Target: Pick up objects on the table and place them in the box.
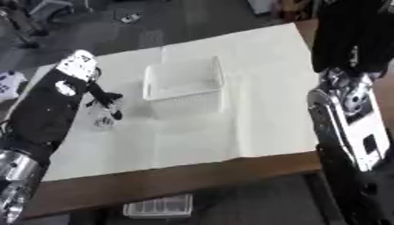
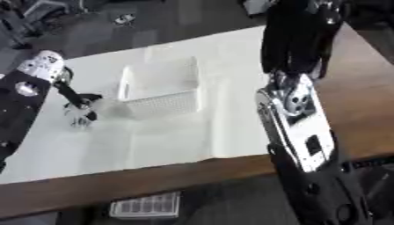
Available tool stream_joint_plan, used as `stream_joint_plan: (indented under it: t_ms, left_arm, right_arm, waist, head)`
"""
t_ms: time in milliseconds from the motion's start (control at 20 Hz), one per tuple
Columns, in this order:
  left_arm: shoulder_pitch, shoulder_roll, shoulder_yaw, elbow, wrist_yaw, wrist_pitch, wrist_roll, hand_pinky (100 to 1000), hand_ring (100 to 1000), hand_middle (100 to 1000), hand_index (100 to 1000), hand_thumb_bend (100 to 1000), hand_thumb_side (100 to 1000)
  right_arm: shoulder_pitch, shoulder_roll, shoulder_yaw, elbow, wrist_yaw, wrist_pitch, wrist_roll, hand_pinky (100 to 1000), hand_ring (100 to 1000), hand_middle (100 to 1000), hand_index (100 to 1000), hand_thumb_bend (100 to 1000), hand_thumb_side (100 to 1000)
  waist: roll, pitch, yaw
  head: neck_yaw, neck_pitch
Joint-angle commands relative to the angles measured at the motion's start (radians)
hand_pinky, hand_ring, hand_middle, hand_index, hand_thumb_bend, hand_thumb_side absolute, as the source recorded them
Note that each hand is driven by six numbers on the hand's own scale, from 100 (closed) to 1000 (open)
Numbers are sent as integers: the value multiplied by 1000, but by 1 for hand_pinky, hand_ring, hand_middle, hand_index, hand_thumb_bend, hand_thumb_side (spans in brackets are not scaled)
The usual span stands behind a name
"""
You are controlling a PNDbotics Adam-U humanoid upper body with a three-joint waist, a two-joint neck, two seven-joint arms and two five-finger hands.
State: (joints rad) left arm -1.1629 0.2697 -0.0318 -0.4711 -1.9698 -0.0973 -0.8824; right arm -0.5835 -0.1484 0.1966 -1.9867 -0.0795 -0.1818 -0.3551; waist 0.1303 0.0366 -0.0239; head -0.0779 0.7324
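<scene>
The left hand's [image 1: 107, 102] fingers are open above a small clear object [image 1: 102, 119] just left of the white mesh plastic box [image 1: 184, 83], not gripping it. The right hand's fingers are not showing.

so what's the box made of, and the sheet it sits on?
Box: looks like white plastic, its lower walls a fine lattice, matte. Sheet: white cloth or paper, going by the fold lines; hard to tell which. Table edge: brown, wood-like.

Box [image 1: 183, 83] sits on cloth [image 1: 254, 114] covering most of the surface [image 1: 177, 178], toward its far side. Left hand [image 1: 106, 102] just left of box, fingers [image 1: 115, 115] open above a small object [image 1: 102, 119] on the cloth. Right arm [image 2: 296, 127] well right of box. Tray [image 1: 158, 206] on floor, nearer than box, below surface edge.
</scene>
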Motion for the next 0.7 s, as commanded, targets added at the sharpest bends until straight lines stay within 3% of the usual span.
stream_joint_plan:
  t_ms: [50, 100, 450, 700]
  left_arm:
    - [-14, 9, 12, -9, -24, 25, 23, 777, 963, 912, 895, 602, 1000]
    - [-13, 9, 12, -7, -30, 30, 31, 773, 960, 908, 891, 561, 1000]
    - [-6, 13, 13, 12, -84, 37, 22, 730, 934, 890, 871, 677, 1000]
    - [-6, 10, 13, 13, -149, 54, 11, 611, 827, 820, 825, 655, 1000]
  right_arm:
    - [-22, 9, 2, -13, -3, -4, 6, 301, 440, 491, 782, 167, 1000]
    - [-22, 10, 2, -13, -3, -4, 6, 301, 440, 491, 782, 166, 1000]
    - [-23, 11, 3, -13, -3, -4, 7, 302, 440, 491, 782, 167, 1000]
    - [-21, 11, 2, -13, -3, -2, 8, 301, 440, 491, 781, 166, 1000]
  waist:
    - [-2, -9, -3]
    - [-1, -8, -4]
    - [2, -10, -5]
    - [3, -12, -4]
  head:
    - [18, -15]
    - [21, -15]
    - [27, -10]
    - [36, -5]
